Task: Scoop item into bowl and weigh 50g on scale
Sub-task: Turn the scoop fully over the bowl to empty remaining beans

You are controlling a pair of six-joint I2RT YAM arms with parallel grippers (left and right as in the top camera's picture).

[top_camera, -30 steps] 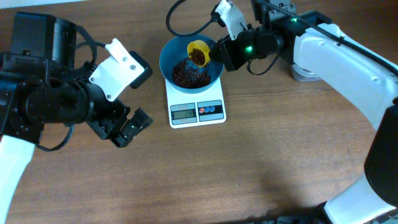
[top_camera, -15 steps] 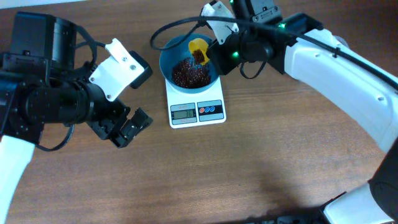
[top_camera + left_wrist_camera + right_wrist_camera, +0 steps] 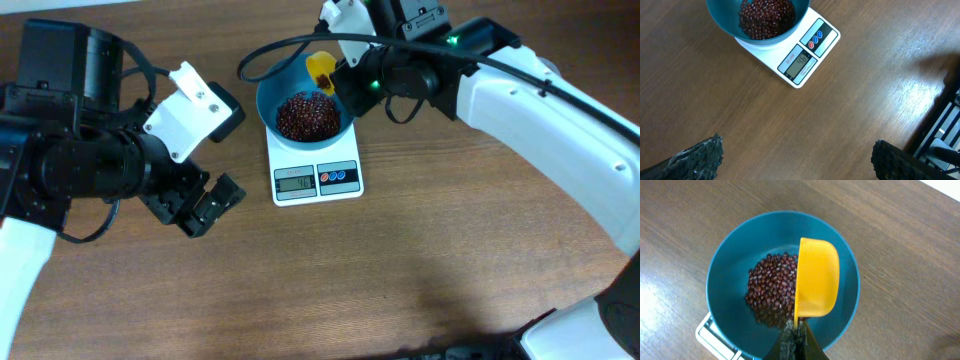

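Note:
The teal-blue bowl (image 3: pixel 268 92) stands on the white scale (image 3: pixel 316 179) and holds a heap of dark red-brown beans (image 3: pixel 306 115). The scale's display (image 3: pixel 799 63) reads about 46. My right gripper (image 3: pixel 340 75) is shut on the handle of a yellow scoop (image 3: pixel 320 70), tipped on its side over the bowl's far rim. In the right wrist view the scoop (image 3: pixel 816 277) hangs over the beans (image 3: pixel 771 292) inside the bowl (image 3: pixel 725 275). My left gripper (image 3: pixel 205 200) is open and empty, left of the scale above bare table.
A black cable (image 3: pixel 262 55) loops behind the bowl. The wooden table (image 3: pixel 420 260) stretches in front and to the right. The right arm's white body (image 3: pixel 540 110) spans the back right. The table edge and a dark frame show in the left wrist view (image 3: pixel 945 125).
The right gripper has turned the yellow scoop onto its side and risen a little over the bowl. Most of the beans in the scoop have dropped into the bowl. The left arm has not moved.

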